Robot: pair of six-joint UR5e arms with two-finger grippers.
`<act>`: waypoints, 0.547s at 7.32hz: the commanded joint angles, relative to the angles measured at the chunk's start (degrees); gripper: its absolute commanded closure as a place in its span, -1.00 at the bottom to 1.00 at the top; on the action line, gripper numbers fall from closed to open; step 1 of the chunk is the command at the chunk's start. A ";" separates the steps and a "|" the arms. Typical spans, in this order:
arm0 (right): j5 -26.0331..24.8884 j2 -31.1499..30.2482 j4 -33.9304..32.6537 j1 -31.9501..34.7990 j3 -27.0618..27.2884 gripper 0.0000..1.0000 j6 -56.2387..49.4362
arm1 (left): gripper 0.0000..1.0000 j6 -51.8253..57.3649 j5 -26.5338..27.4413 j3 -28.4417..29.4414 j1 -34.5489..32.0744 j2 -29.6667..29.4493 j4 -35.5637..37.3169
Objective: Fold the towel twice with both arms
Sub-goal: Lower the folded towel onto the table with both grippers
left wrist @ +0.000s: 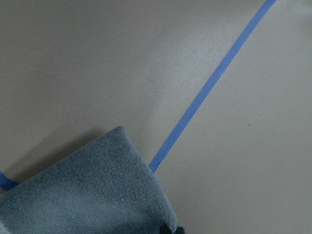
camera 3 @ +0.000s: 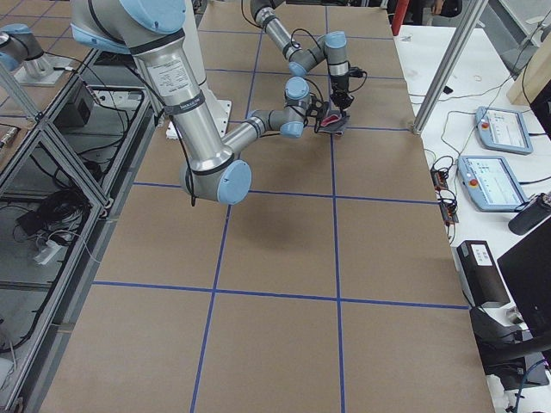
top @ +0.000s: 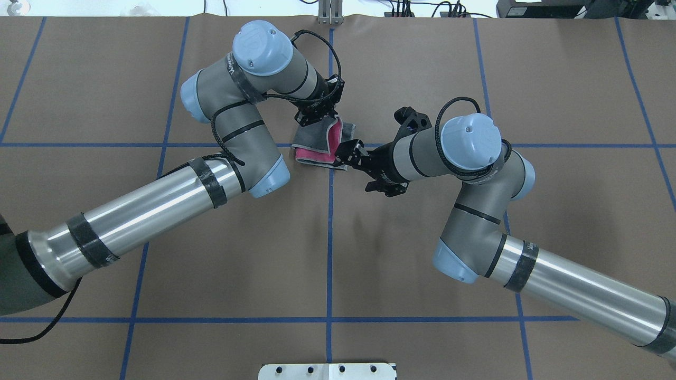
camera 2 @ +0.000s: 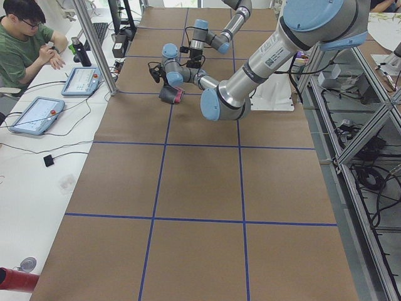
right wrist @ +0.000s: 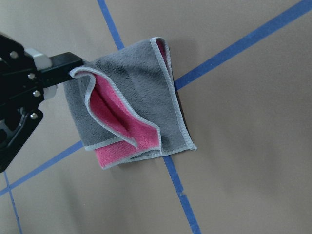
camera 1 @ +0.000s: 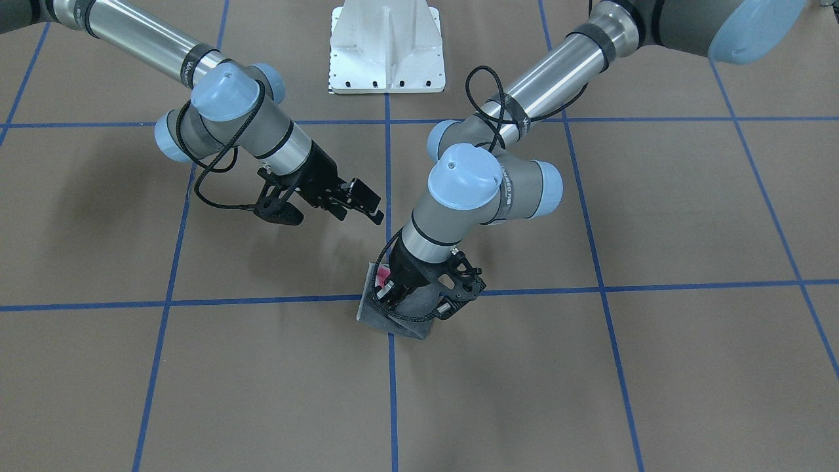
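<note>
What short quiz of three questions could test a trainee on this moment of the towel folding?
1. True or false: the black two-finger right tool is open and apart from the small square terry towel, pink and dark grey.
2. Choose one. The towel's edge is clamped by: A. the black two-finger left tool; B. the right tool; C. no tool.
3. Fill in the missing word: the towel lies over a crossing of ___ tape lines on the brown table.

Key: 1 true; 2 A; 3 blue.
</note>
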 commanded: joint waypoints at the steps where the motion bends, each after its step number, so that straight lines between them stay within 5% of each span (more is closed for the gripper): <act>1: 0.67 0.00 0.00 0.54 0.00 -1.00 0.00 | 1.00 -0.04 0.61 0.98 0.48 -0.86 -0.69; 2: 0.94 0.00 0.00 0.72 0.00 -1.00 0.00 | -0.12 0.05 0.61 0.89 0.83 -1.03 -0.69; 3: 1.02 -0.09 0.00 1.07 0.00 -1.00 -0.09 | -0.99 0.05 1.74 0.89 1.97 -1.04 -0.78; 4: 1.90 -0.70 0.00 1.68 0.44 -1.00 -0.09 | -1.00 0.05 2.97 0.89 2.76 -1.47 -1.04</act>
